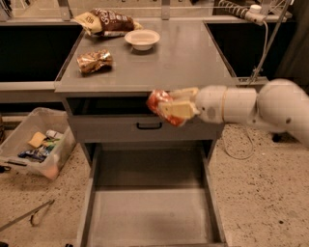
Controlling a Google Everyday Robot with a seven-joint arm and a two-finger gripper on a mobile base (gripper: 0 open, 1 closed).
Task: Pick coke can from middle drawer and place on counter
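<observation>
The gripper (165,102) sits at the centre of the frame, just below the front edge of the grey tabletop (183,62). Its two cream fingers (179,110) are pinched on the coke can (155,100). The white arm (251,103) reaches in from the right edge. The red can hangs tilted in the air, in front of the dark gap under the tabletop and above the closed drawer front (111,129) with its black handle (148,126). It is well above the middle drawer (149,217), which stands pulled out at the bottom of the frame with a bare grey floor. Any marks on the can are too blurred to read.

The tabletop's right half is bare. Toward its upper left lie a white bowl (142,38), a crinkly gold-brown snack bag (94,61) near the left edge, and a larger brown and yellow chip bag (104,21) at the back; its pale lettering cannot be made out.

On the speckled floor (260,193) at the left stands a clear plastic bin (19,132) holding small packets, and metal tongs (29,219) lie at the lower left. At the upper right a power strip (241,9) rests on a ledge, with a cable (262,48) dropping down past the tabletop's right side.
</observation>
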